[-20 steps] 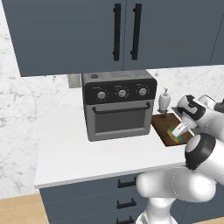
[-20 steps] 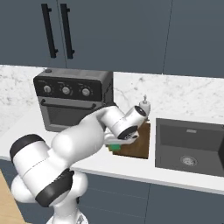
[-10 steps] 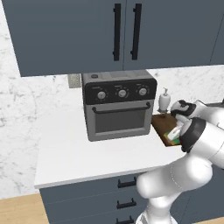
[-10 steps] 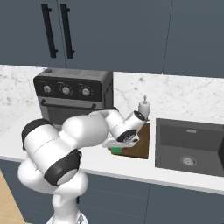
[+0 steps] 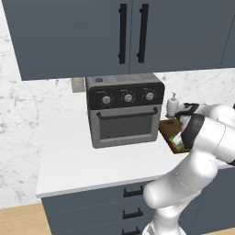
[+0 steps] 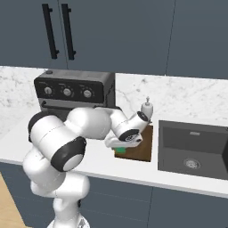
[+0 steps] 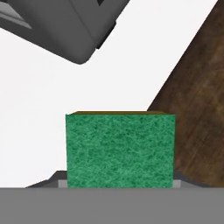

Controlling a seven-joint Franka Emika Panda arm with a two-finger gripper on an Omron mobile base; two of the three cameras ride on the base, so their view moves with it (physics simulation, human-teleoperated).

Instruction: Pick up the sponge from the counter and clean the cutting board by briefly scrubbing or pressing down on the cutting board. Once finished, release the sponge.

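Clamped on the sponge (image 7: 120, 148), the claw (image 7: 120, 186) is holding it at the near-left corner of the cutting board (image 7: 197, 118), its green face filling the lower middle of the hand view with white counter (image 7: 52, 113) to one side and dark wood to the other. Compared with a second ago, the arm's elbow is swinging higher and wider in both base views, while the sponge (image 5: 178, 140) is staying at the board's (image 6: 140, 147) front edge. A dark grey toaster oven (image 5: 124, 110) is sitting on the counter (image 5: 82, 165) left of the board, a white soap dispenser (image 6: 147, 109) behind it, a dark sink (image 6: 193, 149) to the right. Marbled wall and blue-grey cabinets are framing the room; no writing is legible
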